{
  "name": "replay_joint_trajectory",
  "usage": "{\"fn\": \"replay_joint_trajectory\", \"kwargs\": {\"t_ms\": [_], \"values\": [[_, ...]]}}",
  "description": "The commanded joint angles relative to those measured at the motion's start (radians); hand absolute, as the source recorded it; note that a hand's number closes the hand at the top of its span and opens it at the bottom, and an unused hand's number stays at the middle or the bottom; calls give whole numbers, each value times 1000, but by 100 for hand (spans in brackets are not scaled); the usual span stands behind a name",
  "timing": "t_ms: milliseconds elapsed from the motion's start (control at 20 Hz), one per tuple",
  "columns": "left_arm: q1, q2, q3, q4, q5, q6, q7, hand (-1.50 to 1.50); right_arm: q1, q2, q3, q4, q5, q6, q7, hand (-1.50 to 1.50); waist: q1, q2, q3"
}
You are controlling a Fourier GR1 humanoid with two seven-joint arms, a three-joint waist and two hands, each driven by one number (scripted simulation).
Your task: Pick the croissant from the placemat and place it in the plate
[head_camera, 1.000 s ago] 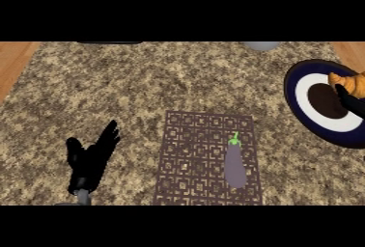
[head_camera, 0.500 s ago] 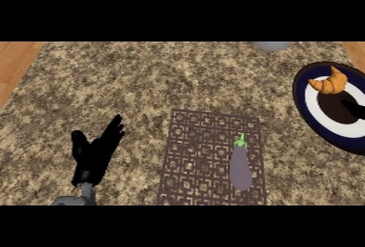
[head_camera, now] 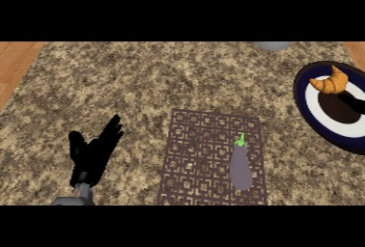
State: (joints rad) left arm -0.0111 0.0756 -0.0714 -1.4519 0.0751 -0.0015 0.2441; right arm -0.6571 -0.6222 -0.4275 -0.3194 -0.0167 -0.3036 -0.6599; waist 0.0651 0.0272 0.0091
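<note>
Left hand [head_camera: 92, 157] at lower left: open, fingers straight and pointing up and slightly right, thumb spread to the left, grey forearm just entering from the bottom edge. Right hand [head_camera: 354, 103] only a dark sliver at the right edge; pose unreadable.

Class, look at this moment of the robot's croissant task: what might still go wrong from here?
1. The croissant lies near the plate's upper rim, so a nudge might tip it onto the counter.
2. A dark shape, possibly the right robot hand, shows at the right edge over the plate; pulling back, it might brush the croissant.
3. The eggplant remains on the placemat; it might be mistaken for the target.
</note>
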Motion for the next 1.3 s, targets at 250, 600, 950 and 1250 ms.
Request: {"fn": "replay_joint_trajectory", "kwargs": {"t_ms": [250,600,950,1250], "values": [[28,9,3,-41,-2,8,30,0,33,-68,-173,96,-162,221,-124,-150,-18,-9,-2],[-19,4,39,36,9,11,-4,0,144,-109,-166,126,-173,553,-184,-150,-44,-13,-4],[-2,11,37,23,-5,11,-17,0,273,-134,-110,136,-110,688,-305,-150,-43,-15,-3],[32,11,51,13,18,-5,-33,0,361,-104,-75,122,-65,610,-399,-150,-46,-19,-4]]}}
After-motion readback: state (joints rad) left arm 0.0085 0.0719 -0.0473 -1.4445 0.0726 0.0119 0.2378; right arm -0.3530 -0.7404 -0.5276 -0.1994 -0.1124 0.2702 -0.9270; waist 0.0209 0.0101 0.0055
